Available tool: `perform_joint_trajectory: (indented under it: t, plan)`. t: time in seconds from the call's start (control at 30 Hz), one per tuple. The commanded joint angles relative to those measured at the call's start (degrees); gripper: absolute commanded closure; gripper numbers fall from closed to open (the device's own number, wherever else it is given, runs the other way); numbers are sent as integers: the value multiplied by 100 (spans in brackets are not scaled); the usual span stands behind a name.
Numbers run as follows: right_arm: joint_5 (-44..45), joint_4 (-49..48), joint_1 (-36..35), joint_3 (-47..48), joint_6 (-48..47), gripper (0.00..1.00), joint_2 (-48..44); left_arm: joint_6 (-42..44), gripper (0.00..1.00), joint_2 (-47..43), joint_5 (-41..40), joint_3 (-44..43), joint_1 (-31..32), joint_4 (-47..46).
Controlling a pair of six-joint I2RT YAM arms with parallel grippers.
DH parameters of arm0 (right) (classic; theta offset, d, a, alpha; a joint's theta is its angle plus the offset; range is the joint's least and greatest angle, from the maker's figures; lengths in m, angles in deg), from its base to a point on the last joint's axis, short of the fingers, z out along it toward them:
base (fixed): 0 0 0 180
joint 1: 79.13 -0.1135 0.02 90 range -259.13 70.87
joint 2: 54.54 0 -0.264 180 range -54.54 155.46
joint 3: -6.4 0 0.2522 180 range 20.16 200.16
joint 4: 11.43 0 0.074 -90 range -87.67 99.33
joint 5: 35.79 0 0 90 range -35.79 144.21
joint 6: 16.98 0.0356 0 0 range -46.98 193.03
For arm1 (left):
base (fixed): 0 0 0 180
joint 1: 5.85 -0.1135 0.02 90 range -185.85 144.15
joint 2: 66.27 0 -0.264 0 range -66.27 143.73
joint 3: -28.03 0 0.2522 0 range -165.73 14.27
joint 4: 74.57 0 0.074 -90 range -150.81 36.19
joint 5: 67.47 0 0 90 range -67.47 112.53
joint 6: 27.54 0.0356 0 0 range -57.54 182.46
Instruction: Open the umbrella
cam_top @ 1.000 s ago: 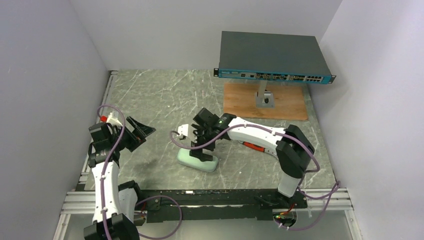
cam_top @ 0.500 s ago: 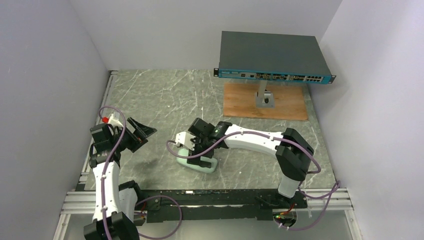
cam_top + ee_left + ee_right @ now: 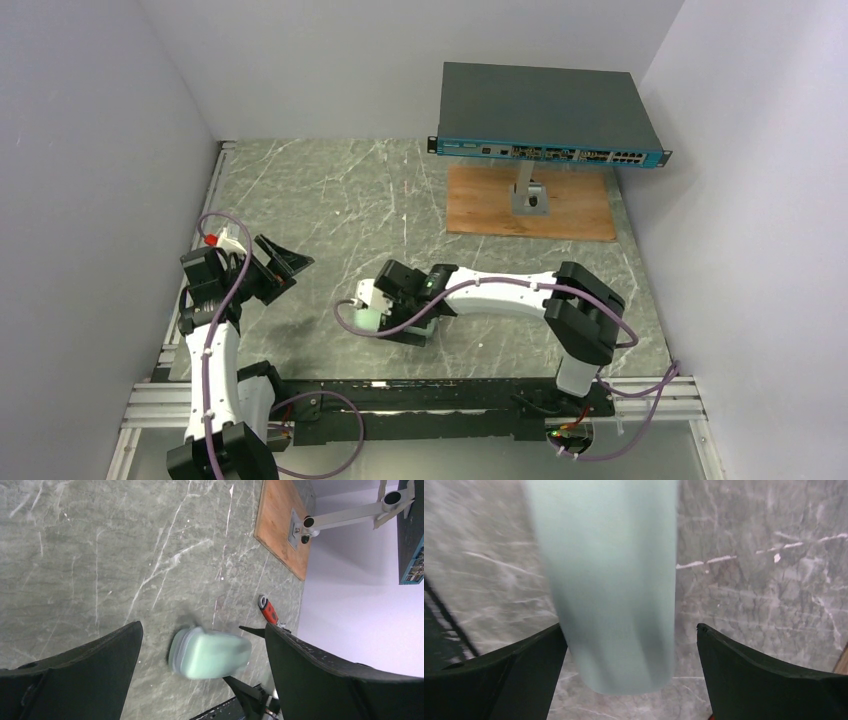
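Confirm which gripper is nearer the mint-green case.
Right. The right gripper hangs directly over the mint-green case, jaws open to either side of it; the left gripper sits well apart, off to its left, jaws open.

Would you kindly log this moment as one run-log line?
right gripper: open, above mint-green case | left gripper: open, away from it | umbrella: not in view

loc: robot lab | evid: white-walled cell (image 3: 330, 70), rack switch (image 3: 545, 100) on stand (image 3: 524, 188)
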Motion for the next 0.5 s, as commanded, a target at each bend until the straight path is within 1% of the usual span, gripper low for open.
perform_joint_trajectory:
  t: [0.0, 0.07, 0.13, 0.17, 0.27, 0.33, 0.37, 0.4, 0.43, 0.47]
  plan:
    - [1013, -436, 39, -496, -293, 0, -72, -46, 3, -29, 250, -10, -27, -223]
    - [1105, -543, 205, -640, -471, 0, -142, -7, 6, -3, 324, 21, -22, -218]
    - [1118, -556, 432, -632, -648, 1, -163, 96, 12, 36, 430, 21, -21, -219]
    - [1113, -590, 559, -621, -749, 1, -169, 171, 16, 66, 478, 1, -14, -201]
    - [826, -745, 933, -618, -1144, 6, -227, 525, 34, 198, 725, -100, 3, -163]
    - [498, -808, 1077, -659, -1540, 6, -283, 1076, 44, 317, 895, -345, 78, 59]
    - [360, -835, 1102, -688, -1745, 4, -335, 1462, 47, 362, 949, -528, 144, 245]
    - [185, -834, 1127, -723, -1936, 2, -414, 1994, 50, 421, 923, -777, 195, 515]
    - [5, -840, 1154, -766, -2111, 1, -500, 2345, 51, 472, 843, -995, 224, 712]
    - [-198, -832, 1147, -806, -2296, 1, -615, 2389, 52, 505, 1014, -1127, 180, 647]
